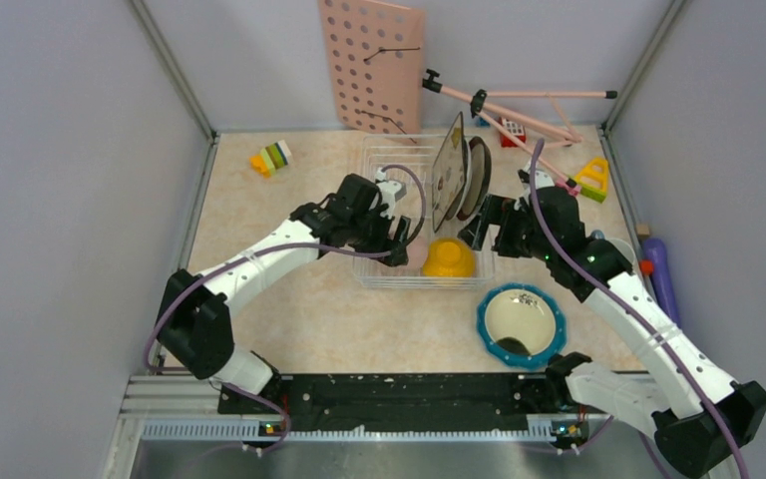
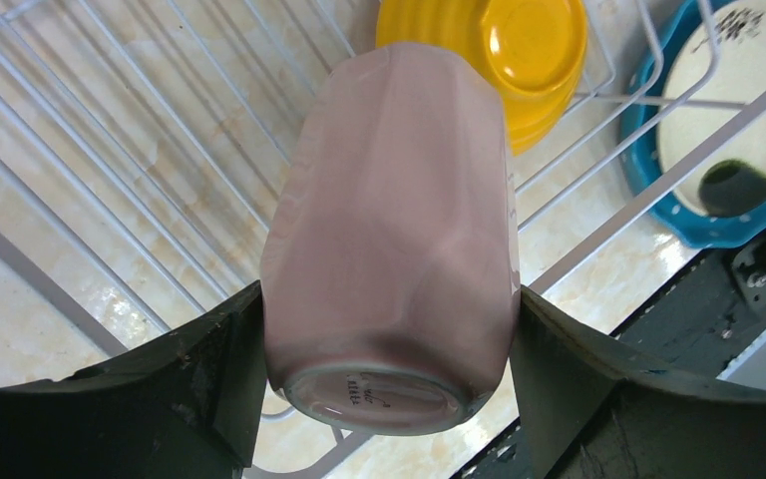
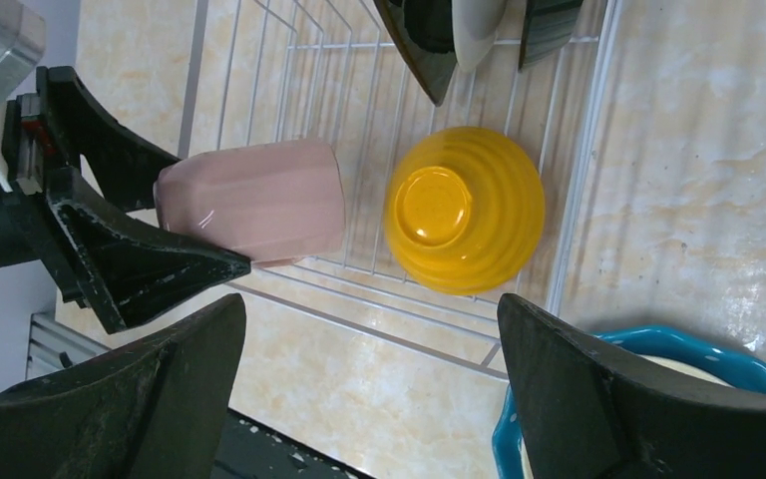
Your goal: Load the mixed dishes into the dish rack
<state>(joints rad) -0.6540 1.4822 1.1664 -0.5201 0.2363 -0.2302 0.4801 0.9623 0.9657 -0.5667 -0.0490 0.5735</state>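
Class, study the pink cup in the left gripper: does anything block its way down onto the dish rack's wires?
Nothing visible does. Bare dish rack wires lie under the pink cup held by the left gripper; the yellow bowl sits beside it, apart.

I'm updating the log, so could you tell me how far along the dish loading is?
Done: square floral plate and brown-rimmed plate stand in the dish rack, yellow bowl upside down inside too. In hand: left fingers grip the pink cup over the rack. Left: the teal dish on the table; right fingers open, empty.
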